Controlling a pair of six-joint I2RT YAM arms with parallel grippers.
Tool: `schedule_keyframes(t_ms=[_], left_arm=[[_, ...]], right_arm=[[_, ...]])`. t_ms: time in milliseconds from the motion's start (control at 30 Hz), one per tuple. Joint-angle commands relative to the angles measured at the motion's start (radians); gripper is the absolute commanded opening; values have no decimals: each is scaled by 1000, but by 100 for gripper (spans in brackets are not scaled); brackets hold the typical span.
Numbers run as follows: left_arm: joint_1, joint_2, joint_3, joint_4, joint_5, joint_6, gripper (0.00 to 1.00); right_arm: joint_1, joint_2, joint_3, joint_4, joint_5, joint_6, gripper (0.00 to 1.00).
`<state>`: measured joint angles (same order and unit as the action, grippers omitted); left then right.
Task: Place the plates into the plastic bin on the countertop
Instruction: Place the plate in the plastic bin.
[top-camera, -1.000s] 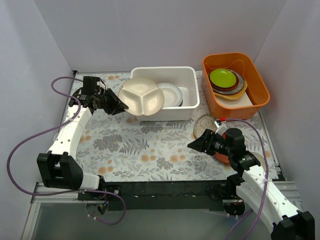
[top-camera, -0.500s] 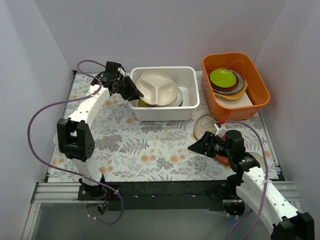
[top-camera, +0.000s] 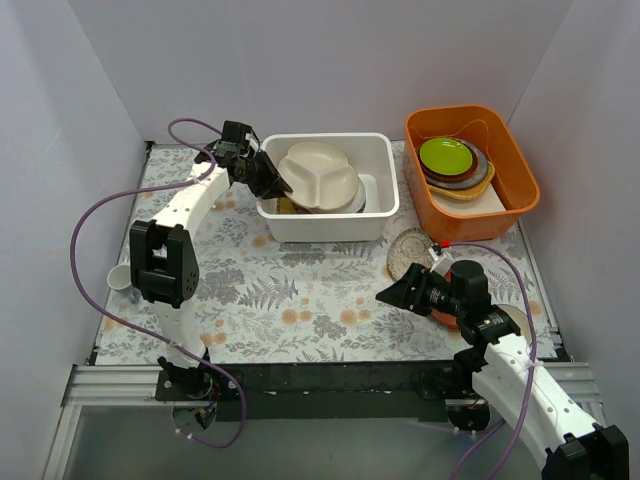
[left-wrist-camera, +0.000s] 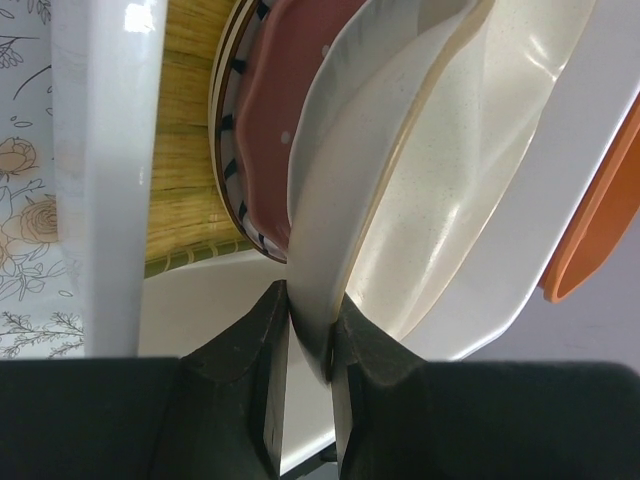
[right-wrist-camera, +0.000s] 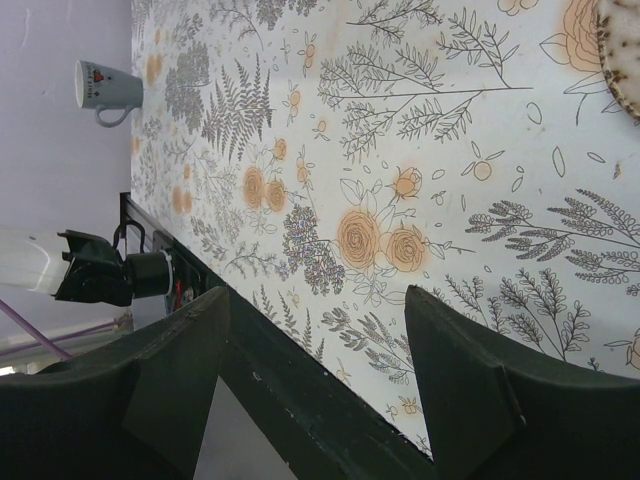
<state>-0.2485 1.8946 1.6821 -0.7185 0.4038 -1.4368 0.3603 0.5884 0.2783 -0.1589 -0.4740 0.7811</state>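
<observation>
My left gripper (top-camera: 268, 178) (left-wrist-camera: 312, 300) is pinched narrow on the rim of the cream three-section plate (top-camera: 320, 175) (left-wrist-camera: 440, 200), one finger on each face of its edge. The plate sits tilted inside the plastic bin (top-camera: 330, 228) (left-wrist-camera: 100, 170), leaning over the dishes already there. In my left wrist view, a pink dotted plate (left-wrist-camera: 290, 80) lies just behind it at about 11 o'clock, then a blue-striped plate (left-wrist-camera: 232, 150), then a yellow bamboo mat (left-wrist-camera: 185, 130) against the bin's wall. A glossy white plate (top-camera: 366, 190) shows at the cream plate's 3 o'clock side. The bin stands at 12 o'clock on the countertop (top-camera: 300, 290) (right-wrist-camera: 400, 150), with the orange tub (top-camera: 520, 190) (left-wrist-camera: 600, 210) at its 3 o'clock, holding a lime-green dish (top-camera: 446, 155) on a stack. My right gripper (top-camera: 392, 292) (right-wrist-camera: 315, 300) stands wide and holds nothing, hovering over the printed surface at about 5 o'clock from the bin. A beige lacy plate (top-camera: 408, 245) (right-wrist-camera: 620, 50) lies between it and the orange tub, and a red-brown plate (top-camera: 447, 314) is partly hidden under my right arm. A white mug (top-camera: 120, 280) (right-wrist-camera: 105, 88) stands at the countertop's 9 o'clock edge.
</observation>
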Motion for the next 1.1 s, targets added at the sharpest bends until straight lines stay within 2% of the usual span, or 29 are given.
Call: schedule_keyframes(t_ms=[0, 633, 900, 1067], left_arm=[[-15, -45, 93, 174, 129, -34, 0], [-29, 58, 91, 194, 132, -43, 0], [-28, 63, 87, 153, 86, -37, 0], [-28, 73, 103, 99, 52, -31, 8]], right_arm=[[3, 1, -1, 12, 5, -19, 78], [3, 19, 2, 15, 3, -29, 78], [5, 21, 6, 7, 6, -34, 79], [3, 17, 4, 4, 6, -36, 79]])
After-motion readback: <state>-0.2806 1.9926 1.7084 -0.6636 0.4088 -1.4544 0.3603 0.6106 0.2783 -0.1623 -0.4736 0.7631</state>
